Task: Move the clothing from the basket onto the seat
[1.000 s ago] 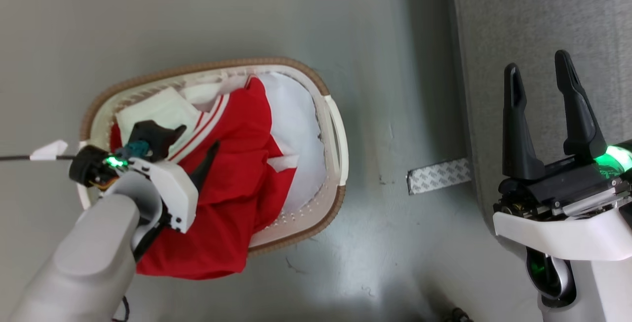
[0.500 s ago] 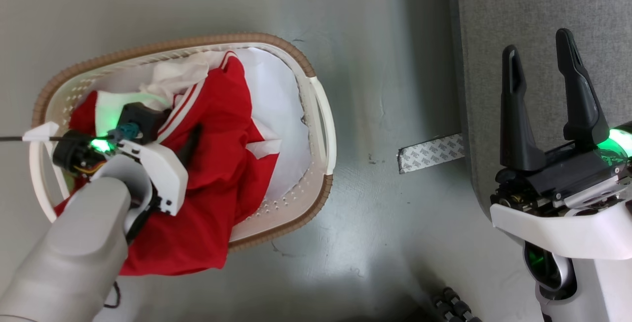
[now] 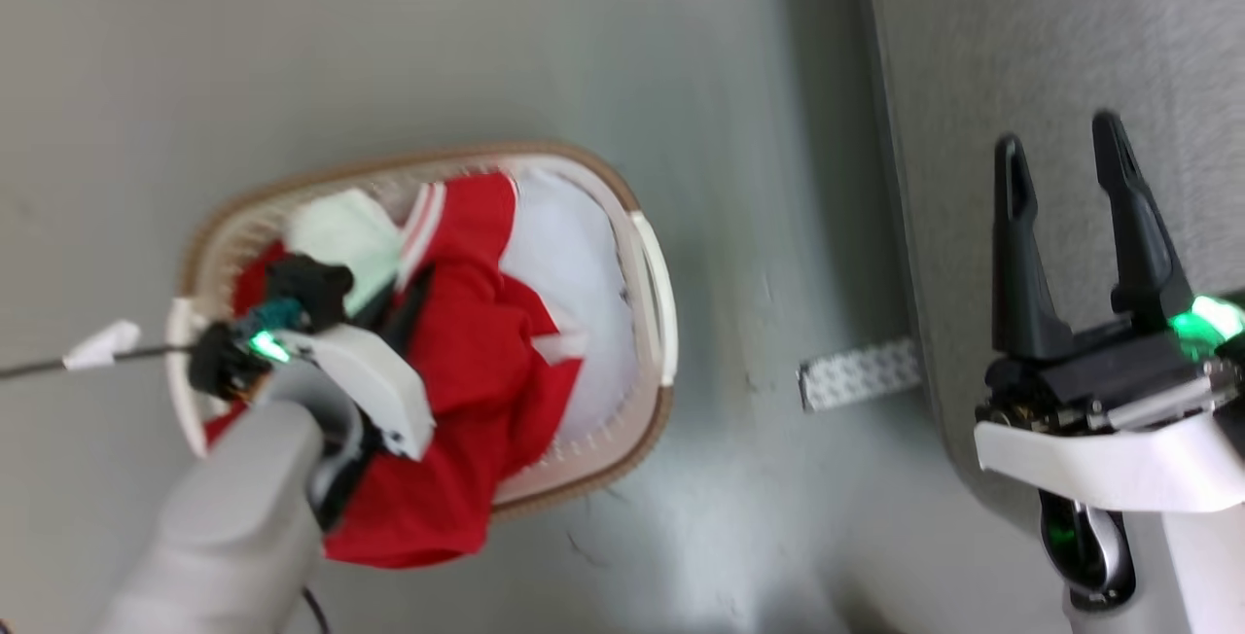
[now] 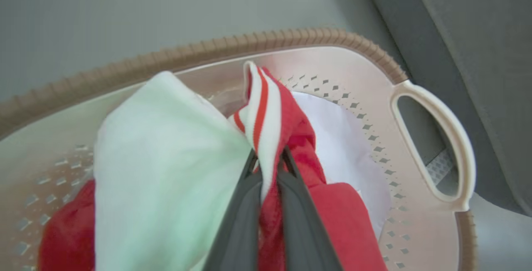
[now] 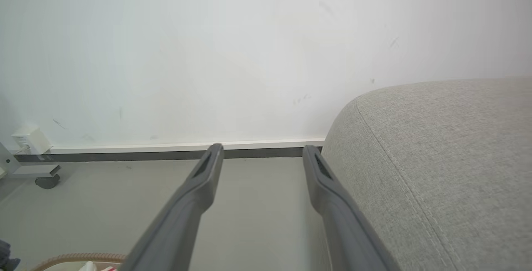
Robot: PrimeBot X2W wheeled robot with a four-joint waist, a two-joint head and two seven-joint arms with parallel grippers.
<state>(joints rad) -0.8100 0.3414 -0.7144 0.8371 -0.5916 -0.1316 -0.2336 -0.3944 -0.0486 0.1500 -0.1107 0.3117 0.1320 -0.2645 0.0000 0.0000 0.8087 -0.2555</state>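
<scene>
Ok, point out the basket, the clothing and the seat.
basket (image 4: 249,45): left wrist view, on the brown rim band.
clothing (image 3: 486,381): head view, on the red fabric.
seat (image 5: 436,158): right wrist view, on the grey padded top.

One basket (image 3: 650,264), one heap of red-and-white clothing (image 3: 477,362), one grey seat (image 3: 1021,31), one left gripper (image 4: 269,154), one right gripper (image 3: 1058,133), one tape strip (image 3: 861,371).
</scene>
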